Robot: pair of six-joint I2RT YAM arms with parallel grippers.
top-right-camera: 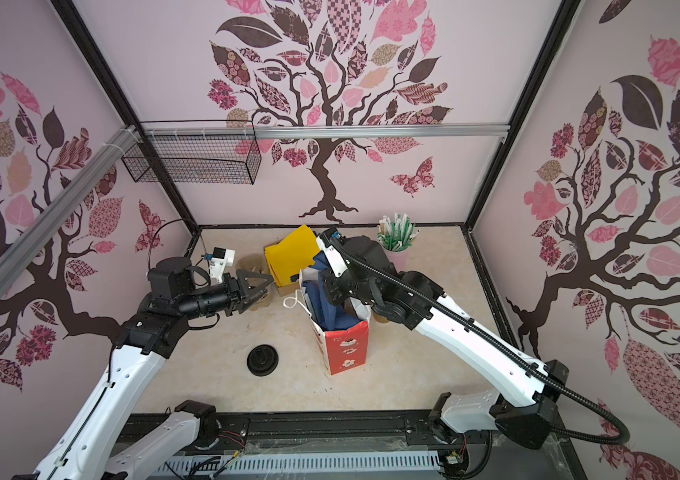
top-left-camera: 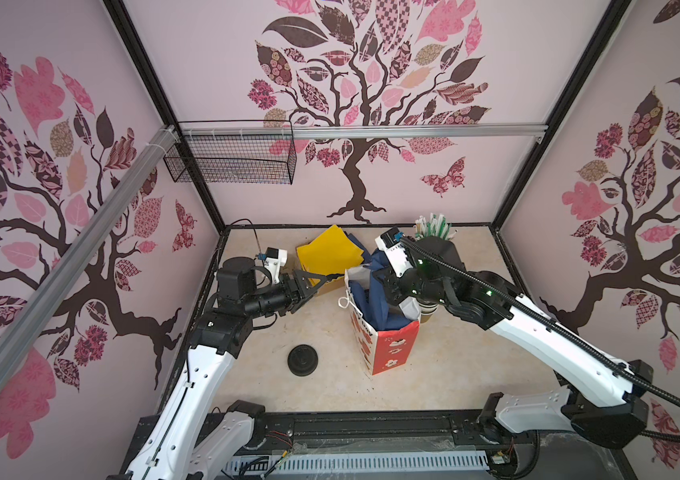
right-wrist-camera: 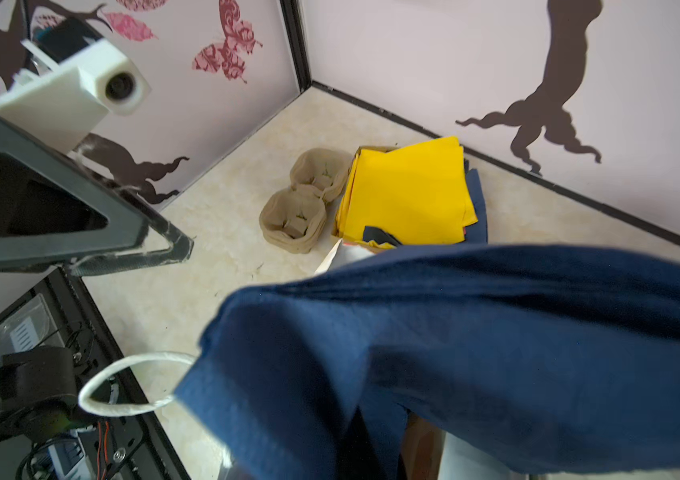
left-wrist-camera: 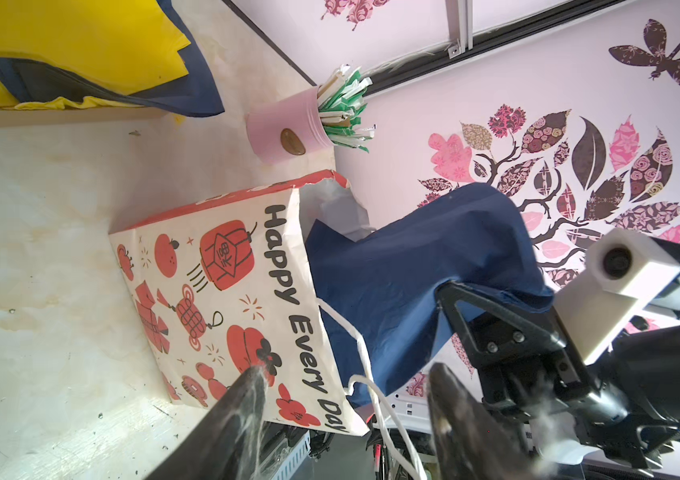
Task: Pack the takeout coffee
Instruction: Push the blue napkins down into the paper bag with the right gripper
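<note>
Takeout coffee: not sighted. No lidded cup shows on the worktop (top-left-camera: 454, 374) in any view. If the takeout coffee is packed, it sits down inside the paper bag (top-left-camera: 390, 347), under the blue sheet (left-wrist-camera: 405, 266); the bag's inside is hidden, so this cannot be confirmed.

Bag stands upright near mid-worktop, mouth open, white cord handle hanging loose. The blue sheet fills the mouth, part of it down in the bag and part rising out.

Right pincer (left-wrist-camera: 446, 293): together, clamped on the upper edge of the blue sheet, above the bag mouth. In the right wrist view the sheet (right-wrist-camera: 496, 353) drapes across the near field.

Left pincer (top-left-camera: 324, 284): apart, nothing between the fingers (left-wrist-camera: 247, 395). It hovers beside the bag on the arm's own side, clear of it.

Elsewhere:
- pulp cup carriers (right-wrist-camera: 301, 208), stacked, both wells empty, just beside the box of yellow sheets (top-left-camera: 330, 249)
- loose black lid (top-left-camera: 303, 360) flat on the worktop, well apart from the bag
- lidless nested cups (top-left-camera: 427, 311) half hidden under the right arm
- pink pot of straws (top-right-camera: 396, 245) at the back, untouched

Judgement: late stage, the padding or covering step. What is left appears to be pushing the blue sheet down, letting go and withdrawing. Whether both cups are in remains unverified.
</note>
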